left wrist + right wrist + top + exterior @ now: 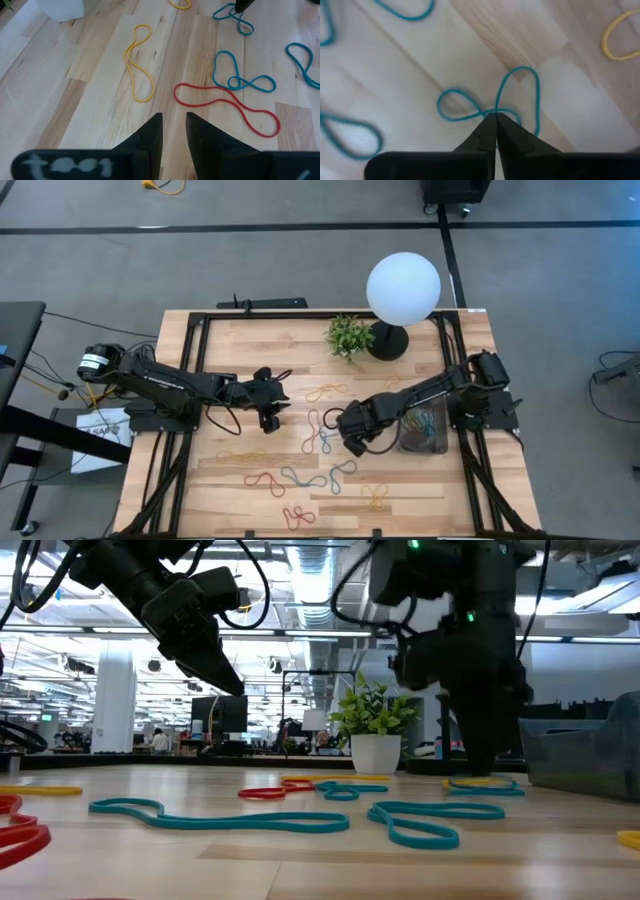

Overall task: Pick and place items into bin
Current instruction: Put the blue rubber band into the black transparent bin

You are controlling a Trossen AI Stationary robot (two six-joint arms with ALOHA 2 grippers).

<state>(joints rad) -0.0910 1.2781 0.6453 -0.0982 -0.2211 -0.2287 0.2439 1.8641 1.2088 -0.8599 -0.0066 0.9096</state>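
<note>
From above, your right gripper (352, 446) sits low on the tabletop (250, 340) left of the bin (424, 432). Its wrist view shows fingers pinched shut on a blue band (490, 102). Your left gripper's (174, 131) fingers hover slightly parted, empty, over a red band (227, 107).

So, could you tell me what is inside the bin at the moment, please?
Through the bin's dark wall, a few rubber bands show, blue and yellowish. The right arm crosses over one end, hiding whatever lies beneath it.
</note>
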